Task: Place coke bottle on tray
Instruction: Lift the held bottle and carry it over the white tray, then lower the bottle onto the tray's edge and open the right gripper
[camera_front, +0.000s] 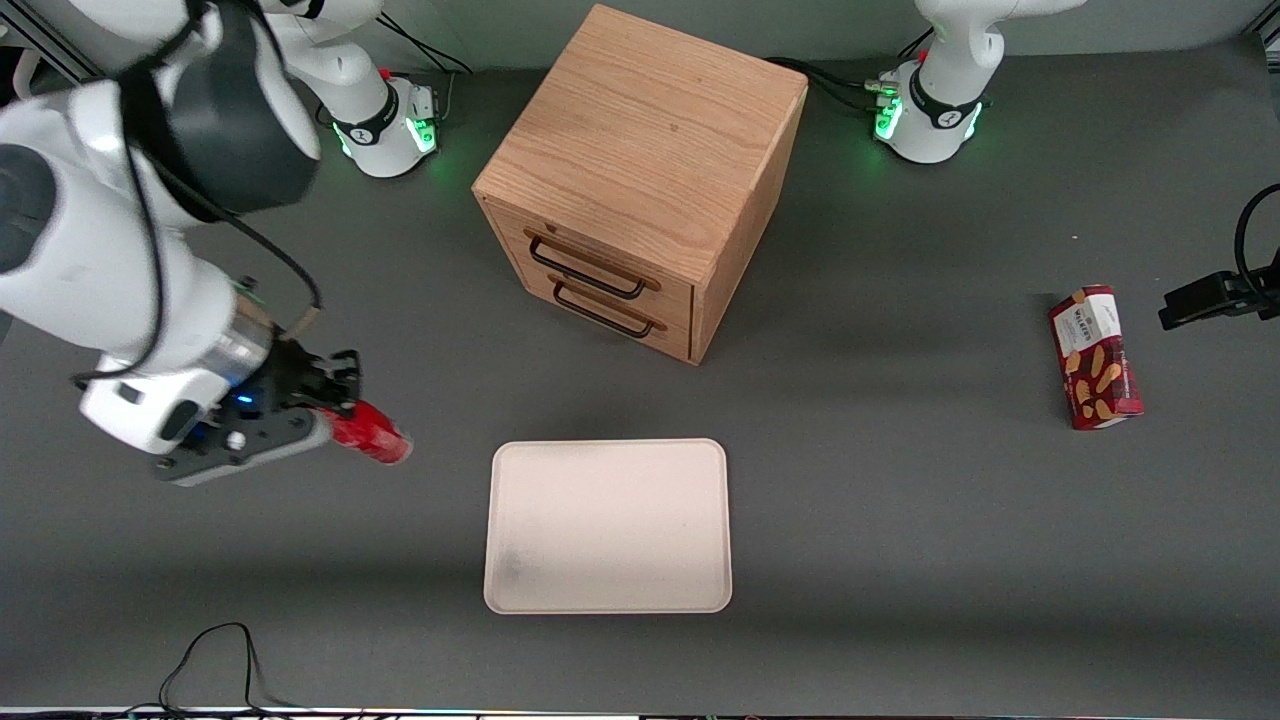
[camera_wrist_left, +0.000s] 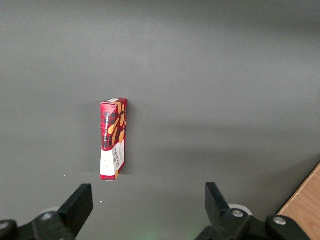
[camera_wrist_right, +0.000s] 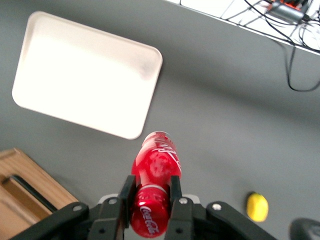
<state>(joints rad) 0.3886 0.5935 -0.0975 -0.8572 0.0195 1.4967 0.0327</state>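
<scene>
The small red coke bottle (camera_front: 371, 435) (camera_wrist_right: 154, 177) hangs above the table, lying nearly level, with my right gripper (camera_front: 330, 418) (camera_wrist_right: 151, 189) shut on it near the cap end. Its base sticks out past the fingertips (camera_wrist_right: 126, 192) toward the tray. The pale cream tray (camera_front: 608, 524) (camera_wrist_right: 85, 75) lies flat and bare on the grey table, a short way from the bottle toward the parked arm's end, in front of the wooden cabinet.
A wooden two-drawer cabinet (camera_front: 640, 175) stands mid-table, farther from the front camera than the tray. A red biscuit box (camera_front: 1095, 356) (camera_wrist_left: 113, 138) lies toward the parked arm's end. A small yellow lump (camera_wrist_right: 257, 206) sits on the table near my gripper. Cables (camera_front: 215, 665) run along the near edge.
</scene>
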